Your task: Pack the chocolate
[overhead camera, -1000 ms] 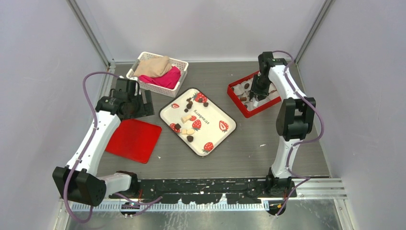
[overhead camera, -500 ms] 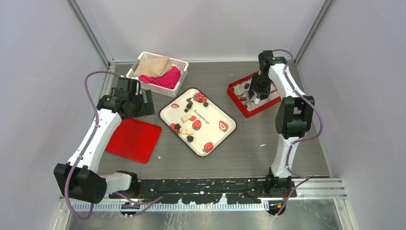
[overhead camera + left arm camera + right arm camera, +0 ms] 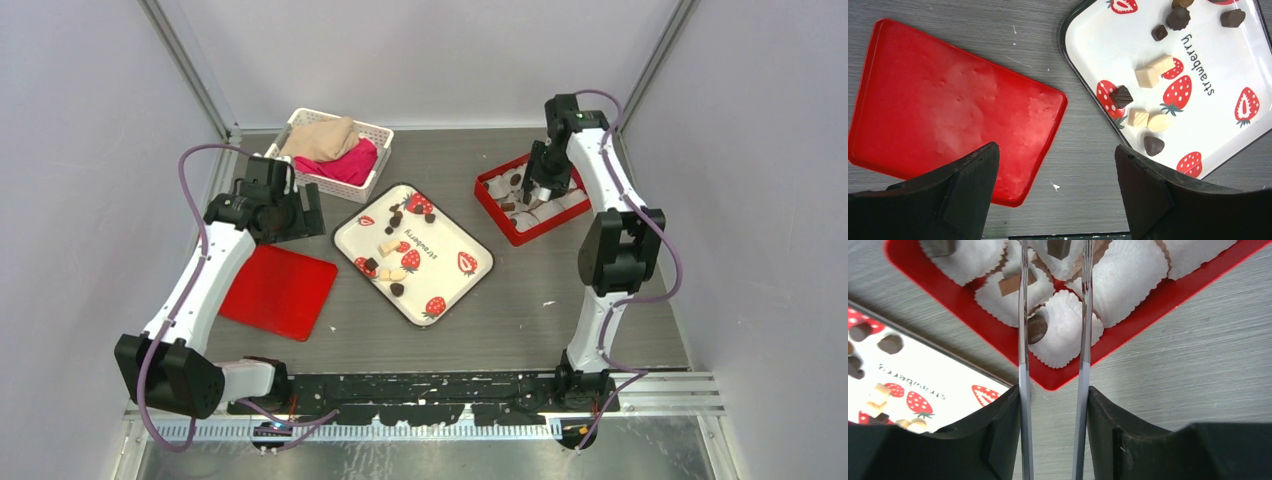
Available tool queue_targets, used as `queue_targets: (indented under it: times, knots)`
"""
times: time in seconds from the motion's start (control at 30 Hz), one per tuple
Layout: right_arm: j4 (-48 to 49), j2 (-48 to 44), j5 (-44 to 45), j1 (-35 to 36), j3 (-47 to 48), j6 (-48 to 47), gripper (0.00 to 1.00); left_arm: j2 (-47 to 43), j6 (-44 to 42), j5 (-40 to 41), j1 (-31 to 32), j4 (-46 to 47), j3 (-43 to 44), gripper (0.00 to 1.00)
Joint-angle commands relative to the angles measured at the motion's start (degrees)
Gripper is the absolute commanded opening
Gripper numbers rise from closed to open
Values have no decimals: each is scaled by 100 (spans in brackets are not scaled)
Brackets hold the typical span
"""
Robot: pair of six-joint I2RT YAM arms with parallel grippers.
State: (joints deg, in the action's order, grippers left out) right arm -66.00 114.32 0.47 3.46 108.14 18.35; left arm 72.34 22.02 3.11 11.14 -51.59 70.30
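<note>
My right hand [image 3: 1054,401], clamped on the tongs [image 3: 1023,340], has drawn up and back over the red box [image 3: 1048,378], where several chocolates sit in paper cups [image 3: 1064,342], so I judge those pieces packed. More wait on the tray [image 3: 1098,30] printed "strawberry"; my left hand [image 3: 1054,156] hangs wide open above the red lid [image 3: 948,105].

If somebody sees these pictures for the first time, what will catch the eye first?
First the white strawberry tray in the middle, with small dark and pale chocolate pieces scattered on it. Then the red box at the far right, lined with white paper cups, with the right gripper holding metal tongs over it. A flat red lid lies at the left, near the open left gripper.
</note>
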Motion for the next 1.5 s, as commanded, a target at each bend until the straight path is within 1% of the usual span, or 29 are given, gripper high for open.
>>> queue_targets:
  times: [0.0, 0.13, 0.2, 0.23, 0.33, 0.43, 0.5, 0.57, 0.63, 0.7, 0.93, 1.0, 1.13, 1.3, 1.47]
  knots:
    - [-183, -960, 32, 267, 487, 89, 52, -2, -81, -82, -33, 243, 256, 86]
    - [-303, -1367, 307, 1101, 268, 30, 50, 17, -148, -88, -32, 241, 265, 86]
    - [-277, -1553, 241, 1563, -13, 19, 48, 6, -191, -86, -33, 233, 263, 86]
    - [-241, -1639, 207, 1777, -171, 24, 45, -4, -208, -76, -33, 225, 258, 86]
    - [-29, -1858, 35, 2451, -656, 0, 27, -55, -254, -19, -33, 190, 237, 86]
    - [139, -1947, -277, 3123, -1098, -33, 13, -116, -292, 41, -39, 170, 196, 86]
    - [193, -1933, -282, 3431, -1332, -27, 8, -150, -311, 56, -48, 152, 166, 86]
    - [235, -1929, -258, 3679, -1496, -25, 7, -190, -312, 58, -50, 135, 136, 86]
    - [344, -1950, -236, 3875, -1657, -38, 7, -238, -305, 51, -59, 124, 117, 86]
    - [421, -1983, -267, 4068, -1768, -100, 10, -276, -291, 49, -59, 112, 92, 86]
    - [556, -2022, -488, 4916, -2156, -318, 30, -318, -253, 41, -59, 92, 75, 86]
    - [579, -2008, -496, 5053, -2222, -351, 34, -308, -239, 26, -59, 91, 80, 86]
    - [631, -1918, -594, 5118, -2278, -289, 41, -308, -192, -32, -59, 110, 65, 86]
    - [926, -1896, -584, 5127, -2400, -129, 45, -316, -136, -73, -59, 122, 55, 86]
    - [914, -1664, -381, 5125, -2321, -38, 48, -334, -128, -82, -59, 123, 36, 86]
